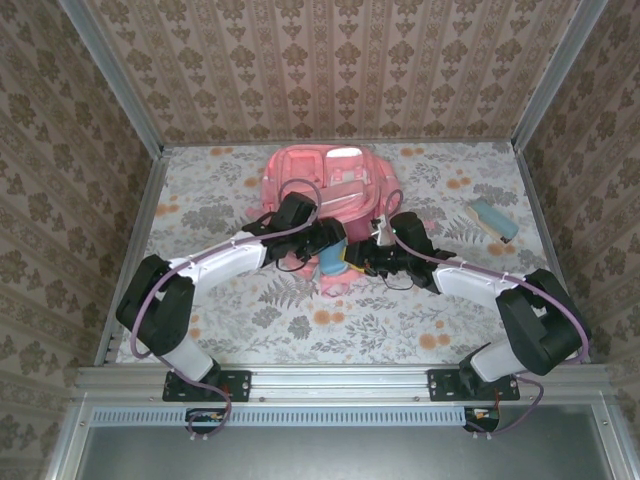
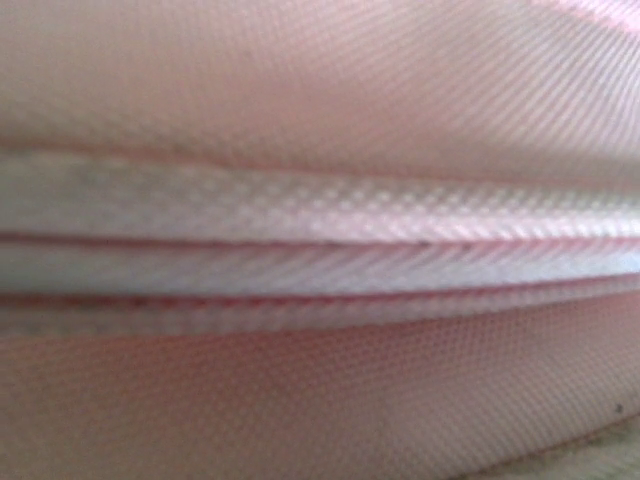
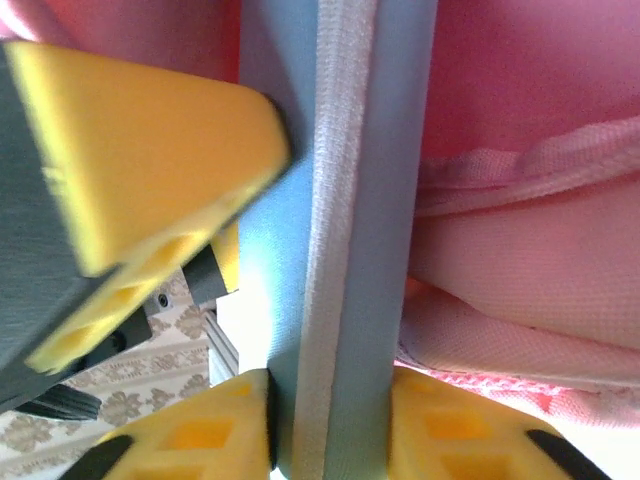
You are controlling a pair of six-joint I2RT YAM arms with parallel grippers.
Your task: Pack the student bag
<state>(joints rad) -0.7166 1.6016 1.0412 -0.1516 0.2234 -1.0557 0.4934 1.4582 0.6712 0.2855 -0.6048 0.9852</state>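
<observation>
The student bag [image 1: 325, 180], pink, lies at the back middle of the table. In the left wrist view its pink fabric [image 2: 320, 90] and pale stripe [image 2: 320, 205] are pressed up close. A flat blue case [image 1: 332, 264] with a pale grey edge strip stands at the bag's near side. My right gripper [image 3: 330, 412] is shut on the blue case [image 3: 400, 200], a yellow finger [image 3: 200, 435] on each face, with the bag [image 3: 530, 90] just behind it. My left gripper [image 1: 328, 242] hangs over the case from the left; one of its yellow fingers [image 3: 150, 150] sits against the case. Its jaws are hidden.
Another pale blue oblong item [image 1: 492, 220] lies on the floral tablecloth [image 1: 300, 320] at the right, near the wall. Patterned walls with metal posts close in the left, back and right. A metal rail [image 1: 330, 378] runs along the near edge by the arm bases.
</observation>
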